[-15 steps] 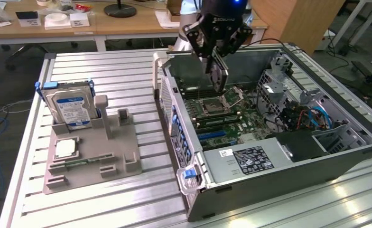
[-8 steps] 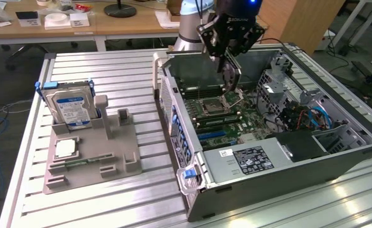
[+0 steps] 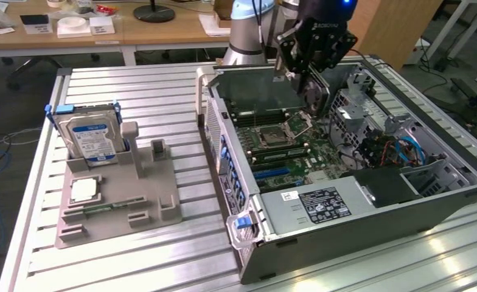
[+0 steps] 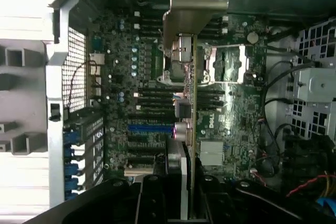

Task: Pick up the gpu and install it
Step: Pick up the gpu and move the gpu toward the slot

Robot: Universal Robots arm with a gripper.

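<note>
Hovering over the open computer case (image 3: 433, 201), the gripper (image 4: 186, 192) clamps the gpu (image 4: 192, 98) edge-on — its long axis runs straight out from the closed jaws, above the motherboard (image 4: 142, 77).

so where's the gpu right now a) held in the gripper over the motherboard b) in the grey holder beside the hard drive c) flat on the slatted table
a: the gripper grips the gpu edge-on above the motherboard in the open case.
</note>
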